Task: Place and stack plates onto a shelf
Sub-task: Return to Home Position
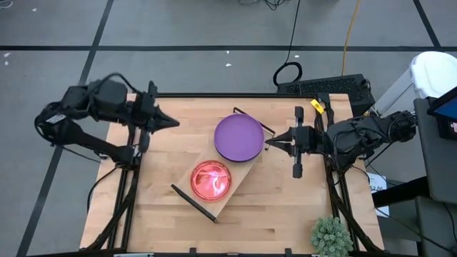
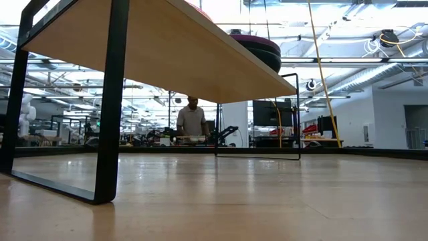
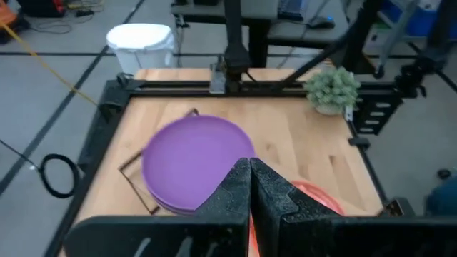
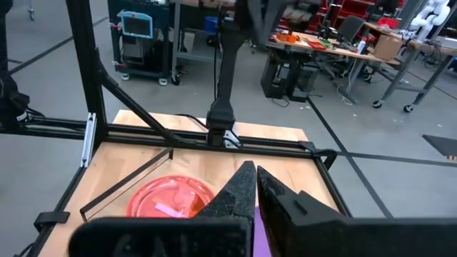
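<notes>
one shelf (image 1: 241, 173): one purple plate (image 1: 238, 138), one pink plate (image 1: 211, 179) (left gripper (image 1: 174, 122), right gripper (image 1: 270, 143) clenched)

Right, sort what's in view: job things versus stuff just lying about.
Job: purple plate, black plate beneath it, pink plate, shelf, left gripper and right gripper, both with jaws shut.
Lying about: plant, white bin, keyboard, cable coil.

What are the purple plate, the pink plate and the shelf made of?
Purple plate: probably plastic, solid colour, smooth, with a soft sheen.
Pink plate: likely plastic too, glossy with bright glints, and it seems a bit see-through.
Shelf: looks like pale matte wood, on a thin black frame, probably painted metal.
</notes>
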Robot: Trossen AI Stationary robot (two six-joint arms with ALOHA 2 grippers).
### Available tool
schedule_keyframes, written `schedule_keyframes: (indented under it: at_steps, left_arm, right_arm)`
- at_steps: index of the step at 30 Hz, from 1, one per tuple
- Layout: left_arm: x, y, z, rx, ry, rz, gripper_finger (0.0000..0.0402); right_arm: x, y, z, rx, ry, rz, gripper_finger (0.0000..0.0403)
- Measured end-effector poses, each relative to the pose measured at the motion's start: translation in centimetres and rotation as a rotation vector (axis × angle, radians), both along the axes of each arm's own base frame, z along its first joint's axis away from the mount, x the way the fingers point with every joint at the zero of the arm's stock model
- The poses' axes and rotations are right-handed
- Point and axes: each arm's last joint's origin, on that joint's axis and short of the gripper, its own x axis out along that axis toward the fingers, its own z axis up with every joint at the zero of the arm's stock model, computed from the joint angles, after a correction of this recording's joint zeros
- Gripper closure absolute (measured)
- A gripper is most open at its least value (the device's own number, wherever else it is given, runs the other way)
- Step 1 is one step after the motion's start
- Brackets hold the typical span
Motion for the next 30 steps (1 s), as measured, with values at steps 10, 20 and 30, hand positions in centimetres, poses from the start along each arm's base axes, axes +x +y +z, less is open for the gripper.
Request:
schedule_keyframes:
  at_steps: [10,20,30]
  left_arm:
    - [-2.4,-0.4,-5.1,-0.079,-0.113,0.086,0.0401]
    - [-3.0,-0.8,-8.5,-0.137,-0.152,0.088,0.0395]
    - [-2.8,-1.1,-8.4,-0.033,-0.171,0.021,0.0391]
  right_arm:
    - [0.0,-0.1,-0.2,-0.064,0.023,0.013,0.0403]
    - [-0.2,-0.3,-0.5,-0.111,0.070,0.019,0.0403]
    - [-0.2,-0.6,-0.9,-0.137,0.108,0.020,0.0403]
